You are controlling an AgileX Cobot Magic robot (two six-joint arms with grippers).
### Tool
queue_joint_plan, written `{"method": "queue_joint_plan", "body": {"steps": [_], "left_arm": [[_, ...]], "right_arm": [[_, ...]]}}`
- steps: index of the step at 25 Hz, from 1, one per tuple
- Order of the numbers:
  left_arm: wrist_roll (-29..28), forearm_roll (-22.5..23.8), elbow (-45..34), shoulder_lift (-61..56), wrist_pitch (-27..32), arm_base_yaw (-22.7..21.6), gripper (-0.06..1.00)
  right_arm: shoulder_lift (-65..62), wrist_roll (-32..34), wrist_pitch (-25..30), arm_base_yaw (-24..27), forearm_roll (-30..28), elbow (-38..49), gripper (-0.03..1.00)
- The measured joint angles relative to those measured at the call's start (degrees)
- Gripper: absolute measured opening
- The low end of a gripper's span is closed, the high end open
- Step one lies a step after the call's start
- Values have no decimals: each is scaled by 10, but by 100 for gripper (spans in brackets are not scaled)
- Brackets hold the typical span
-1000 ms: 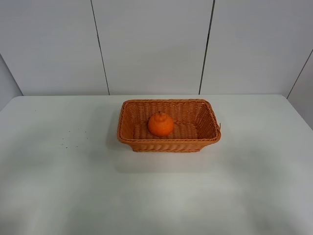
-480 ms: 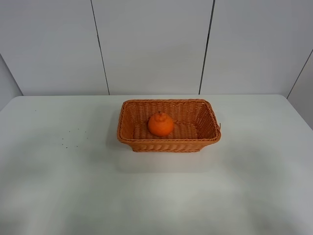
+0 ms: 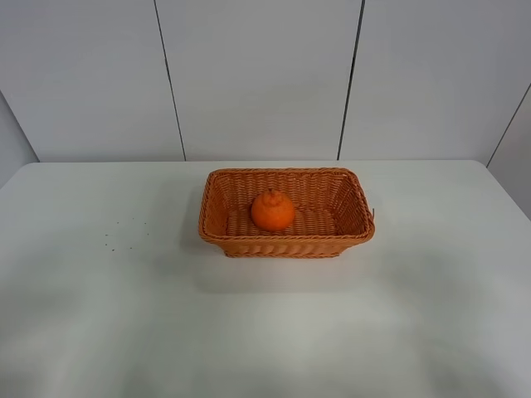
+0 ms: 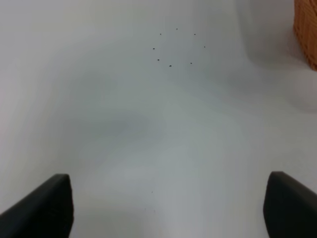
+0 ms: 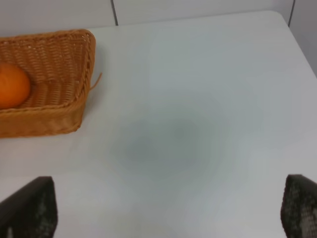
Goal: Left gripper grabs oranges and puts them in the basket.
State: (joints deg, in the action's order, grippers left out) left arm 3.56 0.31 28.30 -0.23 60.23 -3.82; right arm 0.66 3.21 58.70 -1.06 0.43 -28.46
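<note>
White table, basket with one orange inside.

The exterior high camera looks down at the table from the front, facing the wall. Each wrist camera hovers well above the table; the right one shares the wicker basket with it.

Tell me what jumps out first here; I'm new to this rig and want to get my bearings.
The bright orange catches the eye first, sitting inside the woven basket in the middle of the white table. Next come the wide-open fingers of the left gripper over bare table, near a ring of small dark specks, with no fruit between them. The right gripper is open too, well above the table.
</note>
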Motion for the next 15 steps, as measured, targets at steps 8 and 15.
{"method": "queue_joint_plan", "body": {"steps": [8, 15], "left_arm": [[0, -3, 0, 0, 0, 0, 88], [-9, -3, 0, 0, 0, 0, 88]], "right_arm": [[0, 0, 0, 0, 0, 0, 69], [0, 0, 0, 0, 0, 0, 69]]}}
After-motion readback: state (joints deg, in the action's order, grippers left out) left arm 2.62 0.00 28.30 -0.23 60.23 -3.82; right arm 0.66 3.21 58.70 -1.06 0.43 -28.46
